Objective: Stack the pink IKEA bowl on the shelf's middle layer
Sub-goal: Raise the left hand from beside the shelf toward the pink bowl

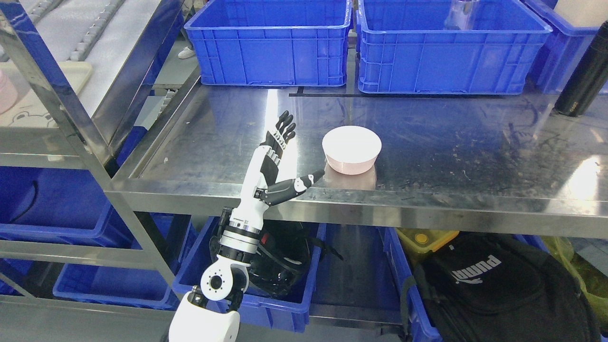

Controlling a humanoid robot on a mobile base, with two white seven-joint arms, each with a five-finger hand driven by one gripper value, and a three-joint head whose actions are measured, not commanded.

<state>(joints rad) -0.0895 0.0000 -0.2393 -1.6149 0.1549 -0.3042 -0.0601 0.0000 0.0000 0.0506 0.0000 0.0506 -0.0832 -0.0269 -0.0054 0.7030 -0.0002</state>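
A pale pink bowl (352, 149) stands upright on the steel shelf (427, 142), near its front edge. My left hand (290, 156) reaches over the shelf's front edge just left of the bowl. Its fingers (285, 129) point away and are spread, and the thumb (304, 182) stretches right, its tip almost at the bowl's base. The hand is open and holds nothing. My right arm is not in view.
Two blue crates (270, 42) (451, 47) stand at the back of the shelf, and a black bottle (584, 76) at the far right. Below the shelf are blue bins (266, 304) and a black bag (498, 285). A steel rack frame (57, 95) stands at the left.
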